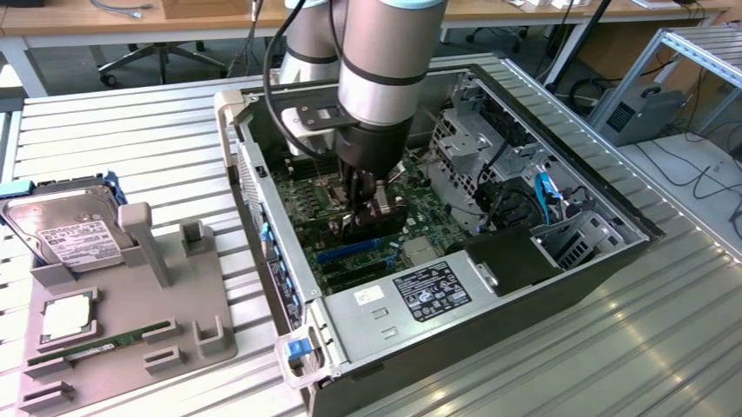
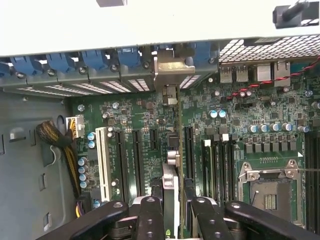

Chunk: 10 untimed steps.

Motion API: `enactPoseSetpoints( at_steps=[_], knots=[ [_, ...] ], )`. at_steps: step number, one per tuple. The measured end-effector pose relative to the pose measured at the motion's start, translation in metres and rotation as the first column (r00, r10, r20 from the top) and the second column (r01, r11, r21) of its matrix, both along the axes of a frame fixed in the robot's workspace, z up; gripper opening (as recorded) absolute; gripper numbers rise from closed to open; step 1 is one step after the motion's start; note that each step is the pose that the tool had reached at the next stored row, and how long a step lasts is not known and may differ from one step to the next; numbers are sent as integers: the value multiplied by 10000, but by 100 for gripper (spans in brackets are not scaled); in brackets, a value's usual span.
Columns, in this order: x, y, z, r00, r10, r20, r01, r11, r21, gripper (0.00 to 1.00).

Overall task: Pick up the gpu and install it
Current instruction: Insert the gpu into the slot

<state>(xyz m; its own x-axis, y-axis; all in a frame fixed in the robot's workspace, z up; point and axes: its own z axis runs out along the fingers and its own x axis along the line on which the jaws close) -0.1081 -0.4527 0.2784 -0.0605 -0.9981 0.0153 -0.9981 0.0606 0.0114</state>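
Inside the open computer case [image 1: 603, 204], my gripper [image 1: 367, 215] hangs low over the motherboard [image 1: 423, 217]. It is shut on the gpu [image 1: 378, 208], a thin dark card held upright between the fingers [image 2: 150, 217]. In the wrist view my gripper [image 2: 171, 205] shows the gpu [image 2: 170, 182] edge-on. Its silver end bracket [image 2: 172, 70] reaches the rear slot openings of the case, between the blue slot clips [image 2: 95, 60]. The card's edge runs along the gap between the black expansion slots [image 2: 136, 160], close above the board. I cannot tell whether it is seated.
A grey parts holder [image 1: 128, 304] stands at the exterior view's left with a silver hard drive [image 1: 69, 234], a CPU [image 1: 68, 317] and a green RAM stick [image 1: 99, 343]. Inside the case, the power supply [image 1: 429, 291], drive cage [image 1: 464, 148] and cables [image 1: 545, 195] crowd the arm.
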Motion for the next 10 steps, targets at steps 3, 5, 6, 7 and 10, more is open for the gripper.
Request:
enactPoseSetpoints(
  at_steps=[3, 5, 6, 7, 10],
  knots=[
    [-13, -1, -2, 10000, 0, 0, 0, 10000, 0, 27],
    [-25, 0, -4, 10000, 1, 2, -1, 10000, 0, 27],
    [-30, -1, -4, 10000, 2, 2, -2, 10000, -1, 27],
    [-35, -1, -4, 10000, 2, 1, -2, 10000, -1, 27],
    [-46, -13, -4, 10000, 2, 0, -2, 10000, -1, 27]
  ],
)
